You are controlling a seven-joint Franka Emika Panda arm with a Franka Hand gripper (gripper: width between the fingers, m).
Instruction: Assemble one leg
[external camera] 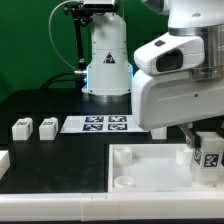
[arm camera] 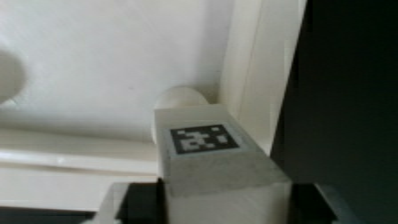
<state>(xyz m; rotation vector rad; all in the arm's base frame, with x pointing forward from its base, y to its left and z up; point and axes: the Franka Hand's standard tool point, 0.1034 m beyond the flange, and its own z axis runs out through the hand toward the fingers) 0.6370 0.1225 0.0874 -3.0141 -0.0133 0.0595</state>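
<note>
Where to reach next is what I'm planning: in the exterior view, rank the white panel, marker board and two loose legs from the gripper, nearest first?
1. The white panel, directly under the gripper and its held leg.
2. The marker board, mid-table.
3. The inner loose leg, toward the exterior view's left.
4. The outer loose leg, farthest left.

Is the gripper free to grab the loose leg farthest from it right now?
Probably not yet: the gripper is shut on another leg over the panel. Nothing else seems to block the far leg.
</note>
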